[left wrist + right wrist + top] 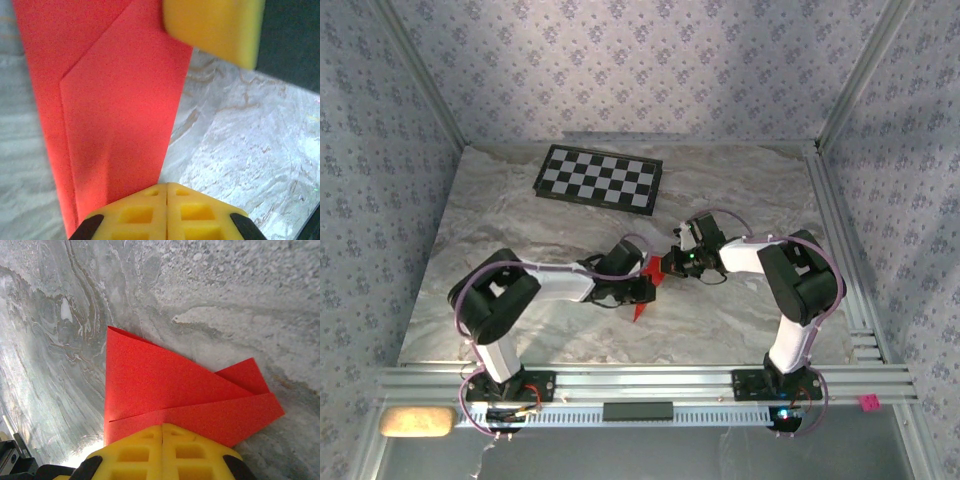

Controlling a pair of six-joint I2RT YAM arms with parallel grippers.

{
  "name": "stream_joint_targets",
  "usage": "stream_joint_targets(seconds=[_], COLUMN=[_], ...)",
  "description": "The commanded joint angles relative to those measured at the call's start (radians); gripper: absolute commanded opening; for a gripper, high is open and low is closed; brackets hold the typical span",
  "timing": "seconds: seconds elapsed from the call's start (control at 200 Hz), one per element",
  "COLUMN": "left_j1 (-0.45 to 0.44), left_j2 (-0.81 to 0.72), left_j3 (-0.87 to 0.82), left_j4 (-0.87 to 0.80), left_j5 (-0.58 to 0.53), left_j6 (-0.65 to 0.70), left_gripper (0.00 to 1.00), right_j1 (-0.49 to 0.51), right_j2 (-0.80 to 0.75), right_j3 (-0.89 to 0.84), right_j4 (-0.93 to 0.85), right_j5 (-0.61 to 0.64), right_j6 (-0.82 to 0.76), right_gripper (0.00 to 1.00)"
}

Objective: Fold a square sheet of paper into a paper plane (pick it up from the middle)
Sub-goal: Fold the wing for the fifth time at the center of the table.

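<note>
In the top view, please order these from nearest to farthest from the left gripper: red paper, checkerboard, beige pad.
1. red paper, under the left gripper, table centre.
2. checkerboard, far side.
3. beige pad, near left corner.

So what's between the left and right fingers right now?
The folded red paper, seen in the top view; the wrist views show the left fingers over its edge and the right fingers shut on it.

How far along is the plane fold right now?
Done: the red paper is creased into layered, angled flaps. In hand: only the right gripper is shut on it. Remaining: the flaps splay apart, so it is not yet a slim dart with a centre crease.
</note>
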Motion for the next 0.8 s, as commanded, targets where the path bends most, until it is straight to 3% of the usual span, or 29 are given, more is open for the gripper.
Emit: stream_joint_targets(seconds=[0.0, 0.8], left_j1=[-0.018, -0.098], left_j2=[-0.042, -0.19], left_j3=[-0.058, -0.263], left_j4=[-0.1, -0.184], left_j5=[0.023, -0.032], left_j6=[-0.009, -0.039], left_gripper=[0.09, 0.08], right_j1=[-0.012, -0.014], right_j2=[0.061, 0.055], right_j3=[-0.035, -0.035], right_j4=[-0.094, -0.103], right_j5=[0.114, 0.119], right_j6=[-0.016, -0.017], right_gripper=[0.0, 0.0])
